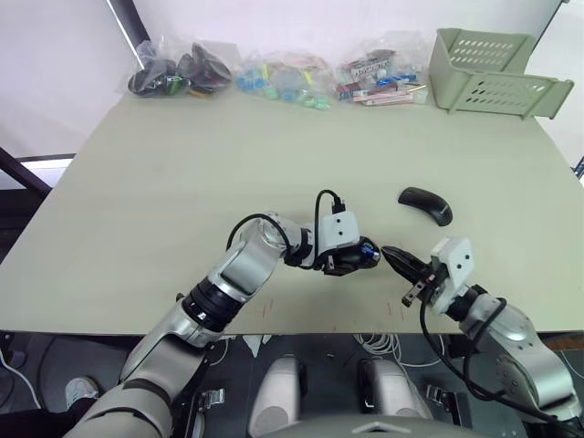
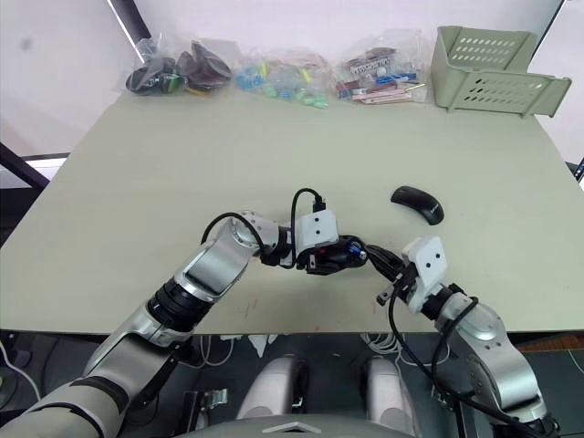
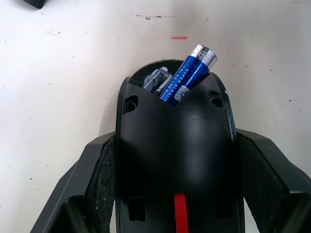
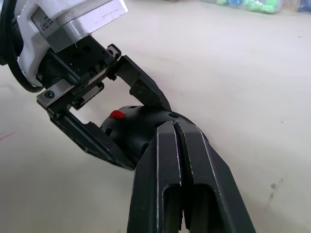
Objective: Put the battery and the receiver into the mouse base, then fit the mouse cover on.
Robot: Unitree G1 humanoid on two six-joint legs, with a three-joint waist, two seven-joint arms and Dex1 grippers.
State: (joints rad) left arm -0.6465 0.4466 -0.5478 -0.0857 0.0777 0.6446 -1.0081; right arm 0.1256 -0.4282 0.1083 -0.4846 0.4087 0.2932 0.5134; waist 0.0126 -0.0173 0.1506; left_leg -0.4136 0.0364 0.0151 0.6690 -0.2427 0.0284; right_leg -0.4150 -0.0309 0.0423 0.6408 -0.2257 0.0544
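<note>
The black mouse base [image 3: 175, 160], with a red patch, sits between the fingers of my left gripper [image 1: 359, 256], which is shut on it just above the table near the front edge. The blue battery [image 3: 189, 76] lies tilted in the base's recessed compartment, its silver end sticking out over the rim. My right gripper [image 1: 394, 255] is shut, with nothing showing between its fingers [image 4: 194, 165]; its tips point at the battery end of the base, close to it. The glossy black mouse cover [image 1: 426, 205] lies on the table beyond the right gripper. The receiver is hidden.
Clear bags of small parts [image 1: 283, 78] line the table's back edge, and a pale green slotted basket [image 1: 493, 73] stands at the back right. The table's front edge [image 1: 301, 330] runs just below both grippers.
</note>
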